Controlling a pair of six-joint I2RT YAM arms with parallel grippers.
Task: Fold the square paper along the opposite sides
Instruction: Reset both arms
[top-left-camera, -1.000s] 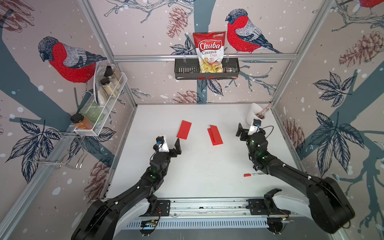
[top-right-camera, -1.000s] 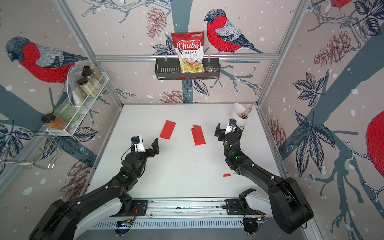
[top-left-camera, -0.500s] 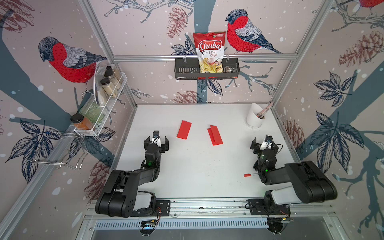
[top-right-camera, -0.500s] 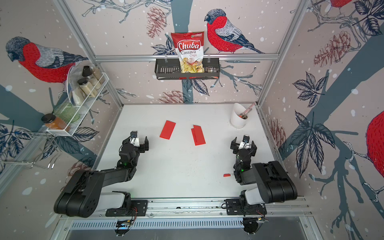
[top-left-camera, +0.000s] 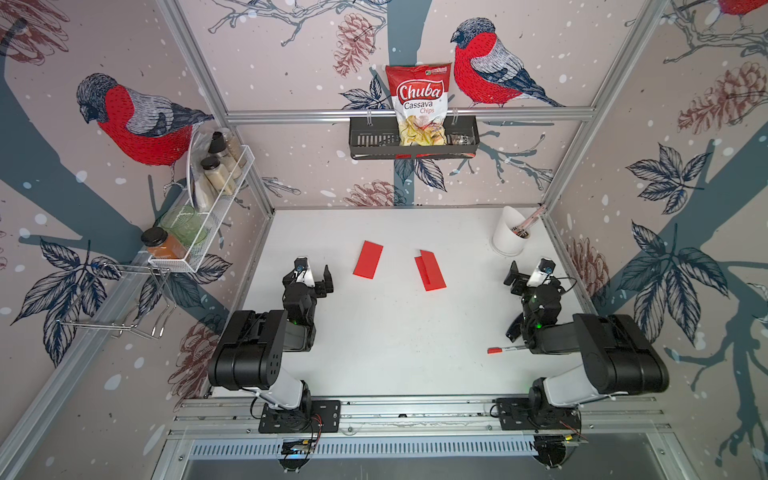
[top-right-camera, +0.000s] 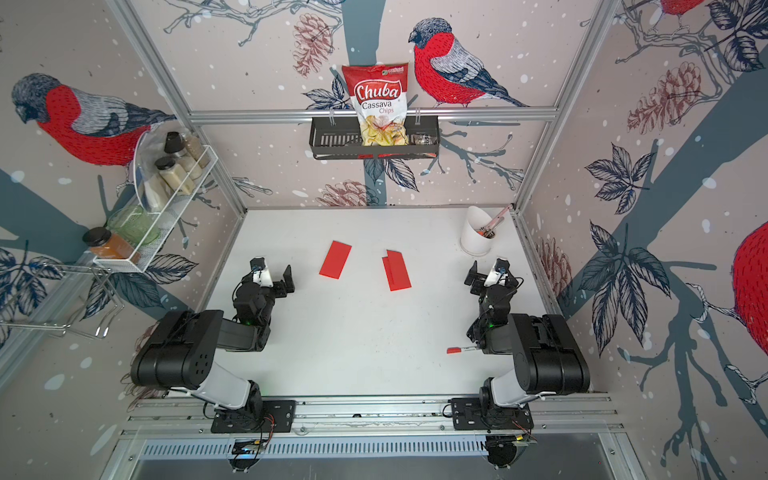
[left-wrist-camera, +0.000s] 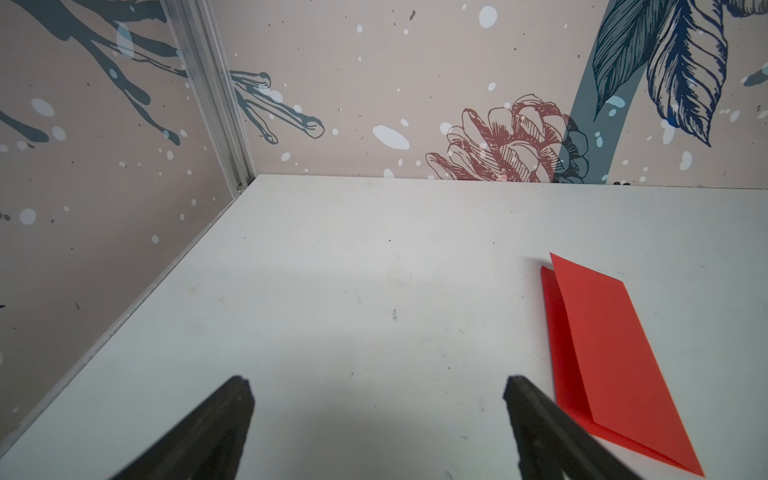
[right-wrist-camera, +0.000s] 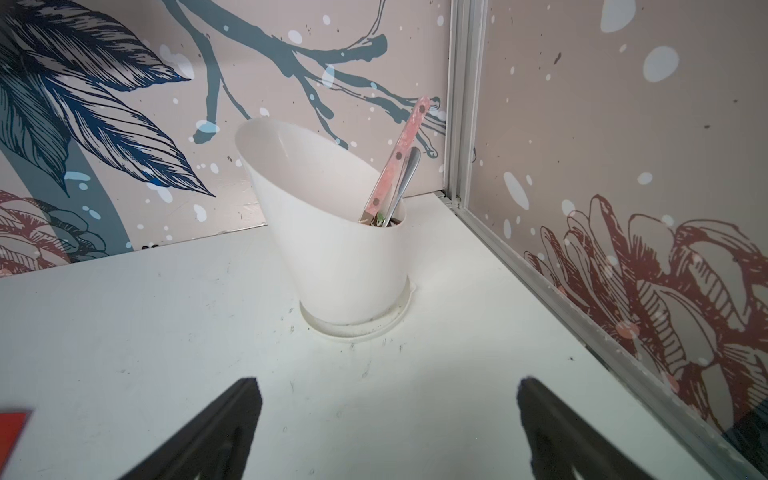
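Lying on the white tabletop (top-left-camera: 395, 332): left red paper (top-left-camera: 368, 259) and right red paper (top-left-camera: 430, 272), both folded, apart; white cup (top-left-camera: 509, 237) at far right corner; red-tipped pen (top-left-camera: 505, 350) front right

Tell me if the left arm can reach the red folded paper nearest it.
Probably yes: the left gripper is open, the red folded paper lies flat close beside it, with only bare table between them.

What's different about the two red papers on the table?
The left paper leans its far end toward the robot's right; the right paper leans the opposite way. The left paper lies close to the left claw; the right paper sits near the middle of the table, farther from the right claw. Both are red, folded, lying flat, and neither open claw touches them.
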